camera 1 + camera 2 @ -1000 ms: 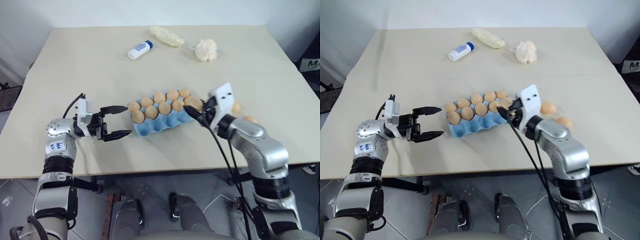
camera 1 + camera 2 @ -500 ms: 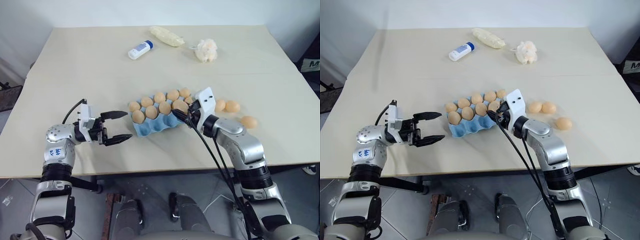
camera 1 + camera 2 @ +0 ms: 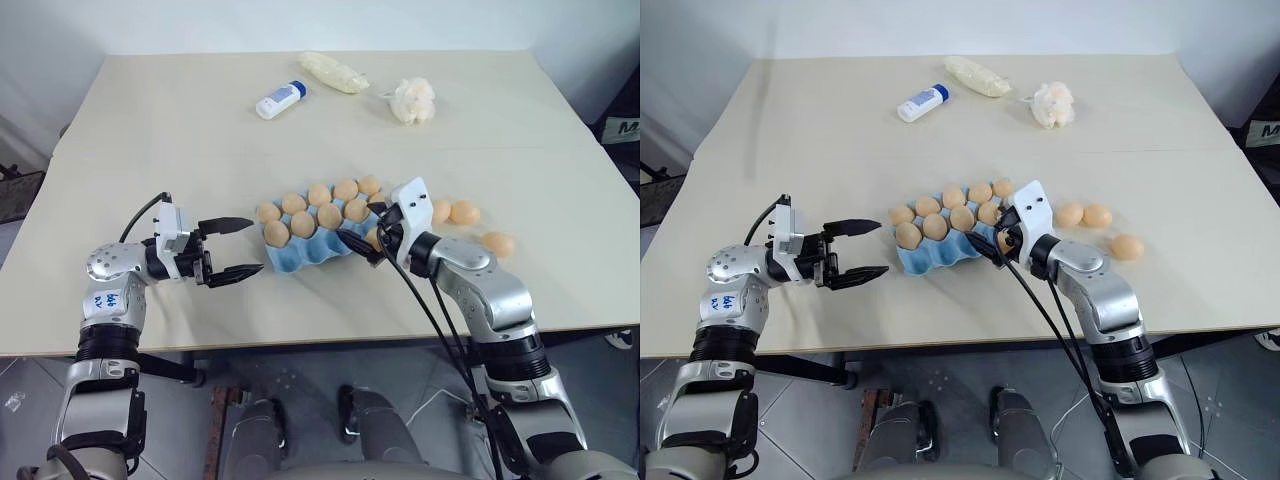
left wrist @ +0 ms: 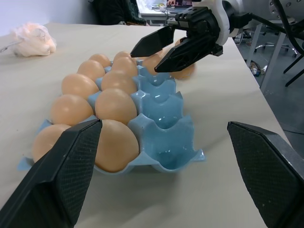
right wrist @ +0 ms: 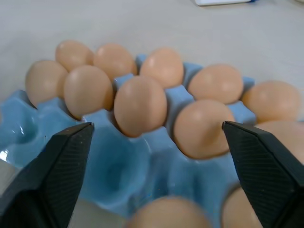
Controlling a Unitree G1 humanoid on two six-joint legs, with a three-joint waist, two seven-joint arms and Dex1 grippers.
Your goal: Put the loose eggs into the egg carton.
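Blue egg carton [image 3: 318,236] sits mid worktop [image 3: 200,140], two far rows full of eggs. From the head views, the right pincer [image 3: 362,243] is spread at the carton's right end with an egg just under it; three loose eggs [image 3: 464,212] lie further right. The left pincer [image 3: 240,246] is spread too, near the carton's left end. The left wrist view shows empty near cups [image 4: 164,107]. Dropping looks just done; next, fetch another egg

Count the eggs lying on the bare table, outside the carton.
3 eggs: two side by side right of the right pincer, one alone nearer the front edge. The arm may hide more.
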